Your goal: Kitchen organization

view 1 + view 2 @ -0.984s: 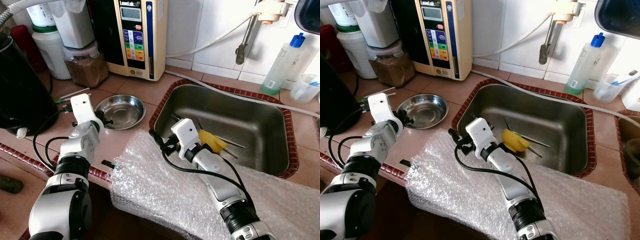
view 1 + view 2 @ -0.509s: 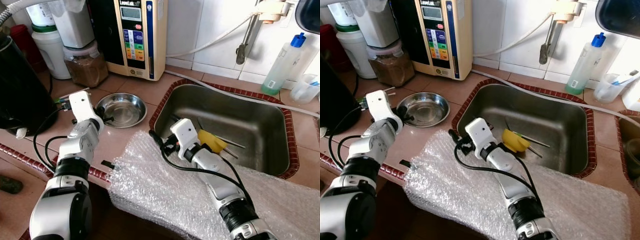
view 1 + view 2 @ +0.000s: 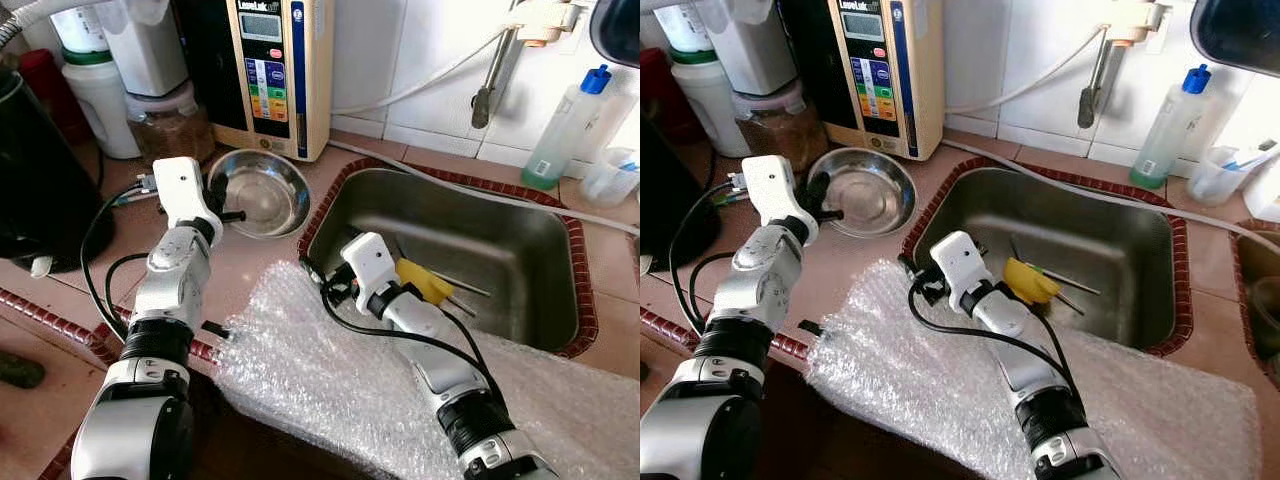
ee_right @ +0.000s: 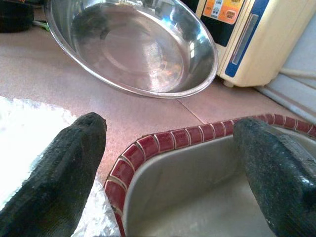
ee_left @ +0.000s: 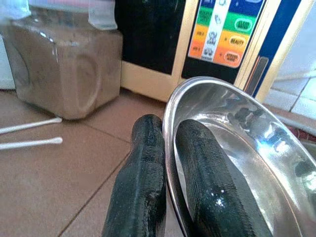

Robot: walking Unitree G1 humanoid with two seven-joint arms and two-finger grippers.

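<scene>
Shiny silver bowl (image 3: pixel 262 192), yellow item (image 3: pixel 424 281) in steel sink (image 3: pixel 520 250), terracotta counter (image 3: pixel 255 268), possibly clear bubble wrap (image 3: pixel 330 385)

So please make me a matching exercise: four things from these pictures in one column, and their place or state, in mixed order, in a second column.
Things:
1. steel bowl
2. yellow object
3. bubble wrap
4. right gripper

Places or states:
A. lying inside the sink
B. open, above the sink's corner
C. rim pinched by the left gripper, tilted off the counter
D. spread over the counter's front edge

Pairs: 1-C, 2-A, 3-D, 4-B
</scene>
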